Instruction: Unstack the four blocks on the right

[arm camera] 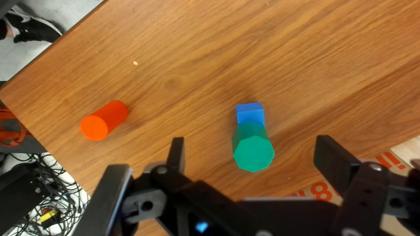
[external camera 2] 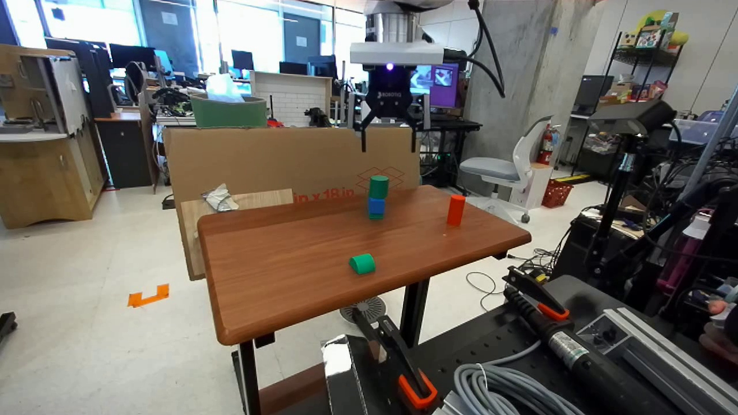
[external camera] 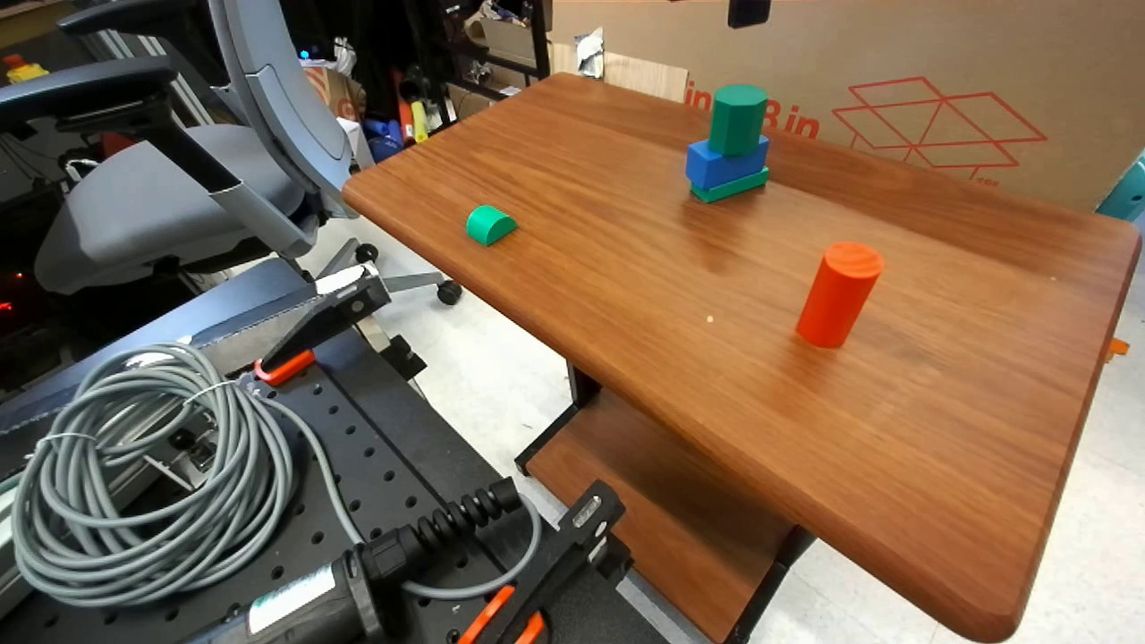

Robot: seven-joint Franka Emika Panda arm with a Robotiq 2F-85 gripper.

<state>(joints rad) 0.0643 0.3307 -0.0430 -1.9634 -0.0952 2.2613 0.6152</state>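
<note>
A brown wooden table (external camera 2: 277, 248) stands in front of a large sheet of cardboard (external camera 2: 265, 155). Near the table edge beside the cardboard is the stack (external camera: 726, 166), with 3 layers visible: a thin green slab (external camera: 733, 187) at the bottom, a blue block (external camera: 716, 170) lying on it, and a dark green prism (external camera: 737, 122) upright on top.

The robot's gripper (external camera 2: 388, 147) hangs above the stack and apart from it, pointing down. Its 2 black fingers (arm camera: 331, 159) are spread wide. In the wrist view, the prism's 8-sided top appears in the gap between them, lower down, with part of the blue block showing past it; the slab is hidden there.

Well apart from the stack, an orange-red cylinder (external camera: 839, 295) stands upright on the table. Near the opposite edge, a small green half-round (external camera: 490, 225) lies with its curved side up. All these pieces appear in both exterior views.

Alongside the table is a black bench (external camera: 385, 429) with rows of holes. It bears a coil of grey cable (external camera: 255, 438) and 2 black-and-orange clamps (external camera: 568, 555). A grey chair (external camera: 188, 170) stands just beyond 1 end of the table, in an exterior view. In the wrist view, a black shoe (arm camera: 36, 29) shows past the table's edge.
</note>
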